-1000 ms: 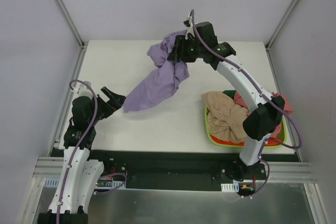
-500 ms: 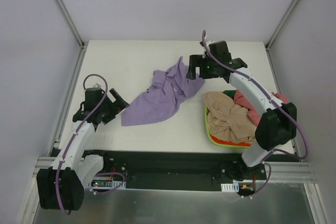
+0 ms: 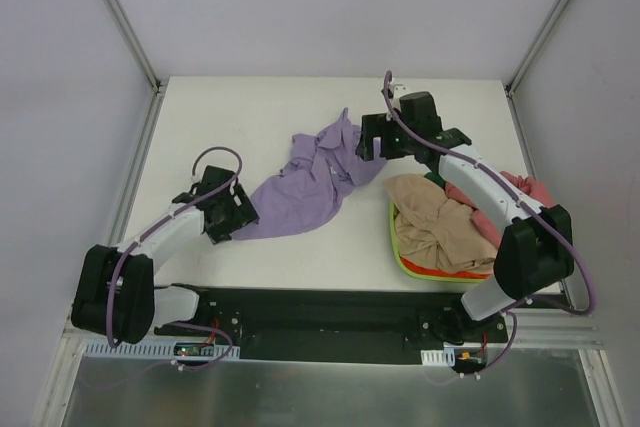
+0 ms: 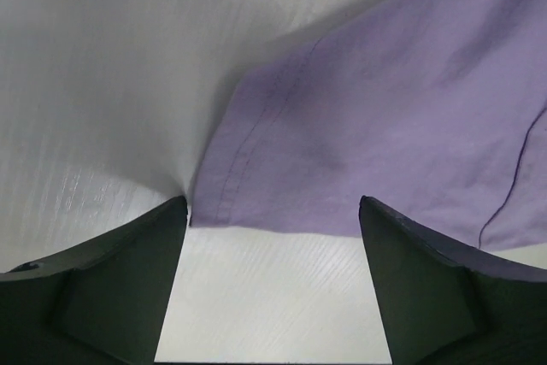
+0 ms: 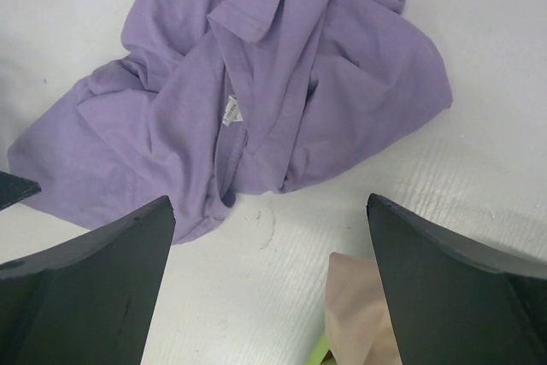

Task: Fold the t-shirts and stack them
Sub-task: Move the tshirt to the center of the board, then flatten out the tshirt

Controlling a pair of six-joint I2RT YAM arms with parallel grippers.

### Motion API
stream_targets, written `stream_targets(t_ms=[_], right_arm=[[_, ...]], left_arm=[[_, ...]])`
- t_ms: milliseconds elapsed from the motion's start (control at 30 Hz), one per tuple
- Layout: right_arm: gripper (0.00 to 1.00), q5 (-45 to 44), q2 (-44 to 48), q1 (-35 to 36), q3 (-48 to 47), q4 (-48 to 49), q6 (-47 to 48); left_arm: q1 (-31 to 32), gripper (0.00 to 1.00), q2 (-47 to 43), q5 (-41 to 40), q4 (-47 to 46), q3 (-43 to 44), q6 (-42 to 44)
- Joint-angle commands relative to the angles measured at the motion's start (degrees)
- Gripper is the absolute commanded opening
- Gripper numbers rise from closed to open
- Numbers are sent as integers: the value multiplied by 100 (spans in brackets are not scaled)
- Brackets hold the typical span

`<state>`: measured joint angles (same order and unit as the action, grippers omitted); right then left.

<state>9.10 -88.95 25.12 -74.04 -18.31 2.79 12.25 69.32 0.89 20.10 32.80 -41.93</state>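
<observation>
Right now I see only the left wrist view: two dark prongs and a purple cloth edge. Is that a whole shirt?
Observer: Yes, a purple t-shirt, lying crumpled on the table.
Visitor: Any other shirts?
Observer: A tan t-shirt and a pink t-shirt are heaped in a lime-green basket on the right.
Visitor: What is the other arm doing?
Observer: The right gripper hovers open above the purple shirt's far end, holding nothing.

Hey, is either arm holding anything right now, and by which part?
Nothing is held. The right gripper hangs open above the lavender t-shirt; the left gripper has open jaws astride its hem corner, not closed.
</observation>
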Motion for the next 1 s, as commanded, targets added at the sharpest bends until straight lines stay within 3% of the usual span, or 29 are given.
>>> stream_targets(t_ms=[0, 100, 200, 300, 367, 533, 733, 967], right_arm=[[96, -225, 220, 19, 179, 494, 143], [96, -286, 237, 19, 258, 504, 222], [96, -426, 273, 10, 311, 494, 310], [96, -419, 316, 27, 355, 460, 450], [96, -260, 317, 97, 329, 294, 862], [96, -1339, -33, 914, 22, -287, 1698], [96, -1280, -702, 1424, -172, -279, 1313], [88, -1525, -1669, 2048, -830, -287, 944]], left_arm=[[251, 76, 634, -519, 108, 349, -201], [357, 63, 1126, -572, 108, 552, -254], [427, 37, 1566, -572, 117, 815, -210], [454, 0, 1743, -720, 117, 974, -201], [454, 0, 1629, -984, 249, 1053, -166], [147, 0, 892, -2082, 670, 1133, -131], [-732, 0, 65, -2329, 706, 773, -8], [-794, 0, -67, -2119, 706, 728, 176]])
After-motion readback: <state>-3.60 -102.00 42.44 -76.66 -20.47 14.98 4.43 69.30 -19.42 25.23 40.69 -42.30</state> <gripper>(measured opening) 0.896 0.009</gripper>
